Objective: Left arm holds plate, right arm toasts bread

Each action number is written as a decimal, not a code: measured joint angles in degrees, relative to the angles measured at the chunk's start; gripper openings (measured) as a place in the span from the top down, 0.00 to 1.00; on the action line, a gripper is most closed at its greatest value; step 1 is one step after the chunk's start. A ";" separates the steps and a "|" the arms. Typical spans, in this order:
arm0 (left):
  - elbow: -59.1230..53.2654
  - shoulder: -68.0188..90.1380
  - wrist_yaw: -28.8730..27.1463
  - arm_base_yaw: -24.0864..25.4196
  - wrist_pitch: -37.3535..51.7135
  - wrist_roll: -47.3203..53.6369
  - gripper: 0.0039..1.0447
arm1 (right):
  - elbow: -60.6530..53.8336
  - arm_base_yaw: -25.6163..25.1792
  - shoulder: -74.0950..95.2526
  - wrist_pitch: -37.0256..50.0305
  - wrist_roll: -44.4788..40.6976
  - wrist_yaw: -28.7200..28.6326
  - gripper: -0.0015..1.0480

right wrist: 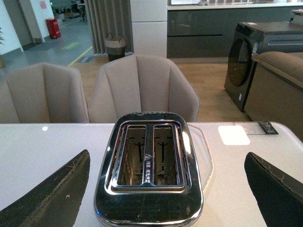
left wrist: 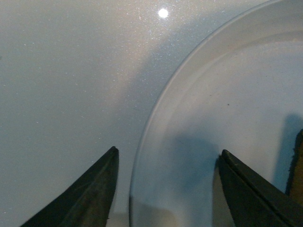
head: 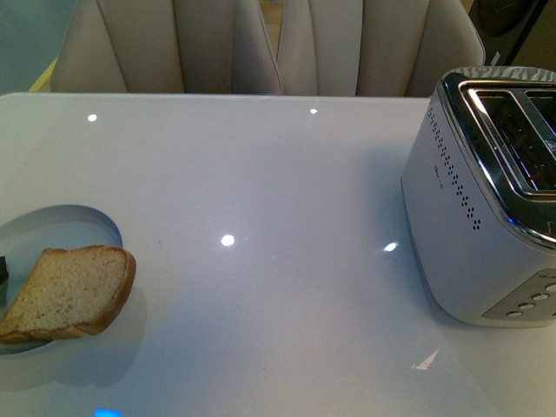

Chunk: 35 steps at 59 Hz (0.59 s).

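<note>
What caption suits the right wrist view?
Open right gripper facing the empty two-slot toaster, chairs beyond the table.

The worktop [head: 261, 191] lies bare and wide between the plate [head: 52, 228] at the left edge and the toaster [head: 460, 200] at the right, an easy lane across. The toaster's slots [right wrist: 130, 156] gape upward, clear from above (the right gripper [right wrist: 166, 153] hangs back from them, jaws spread wide). Chair backs [head: 261, 43] wall off the far edge. The left gripper [left wrist: 168, 150] has the plate rim between its parted jaws.
</note>
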 joint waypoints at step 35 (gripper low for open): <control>-0.70 -2.67 5.95 4.00 -4.33 -10.01 0.97 | 0.00 0.00 0.00 0.00 -0.02 0.00 0.08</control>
